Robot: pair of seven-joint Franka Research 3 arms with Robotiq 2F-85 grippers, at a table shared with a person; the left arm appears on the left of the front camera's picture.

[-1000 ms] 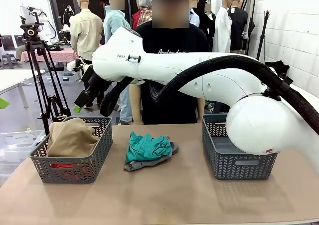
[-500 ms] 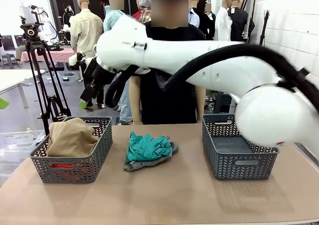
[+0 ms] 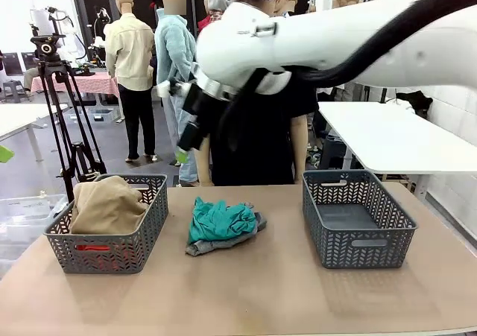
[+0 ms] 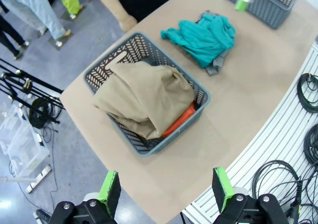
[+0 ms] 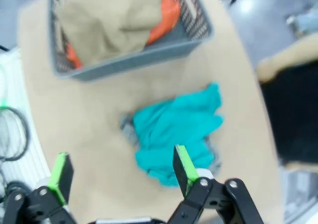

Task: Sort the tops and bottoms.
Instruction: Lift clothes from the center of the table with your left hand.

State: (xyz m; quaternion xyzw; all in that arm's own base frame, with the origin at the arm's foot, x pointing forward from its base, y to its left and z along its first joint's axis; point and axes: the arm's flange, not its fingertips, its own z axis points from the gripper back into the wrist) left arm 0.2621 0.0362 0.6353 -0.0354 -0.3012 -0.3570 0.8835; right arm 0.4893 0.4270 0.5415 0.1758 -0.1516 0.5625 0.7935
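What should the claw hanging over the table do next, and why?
Probably lower the right claw onto the teal garment and close on it. The claw hangs open and empty above it, the garment lies loose on the table over a grey garment, and the right-hand basket stands empty.

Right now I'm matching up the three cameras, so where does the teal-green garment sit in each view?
Front view: the teal-green garment lies in the picture's middle, right of the grey basket that holds the tan garment.
Left wrist view: upper right, up and right of that basket.
Right wrist view: centre, below that basket.
Shared landmark: the grey basket with the tan garment.
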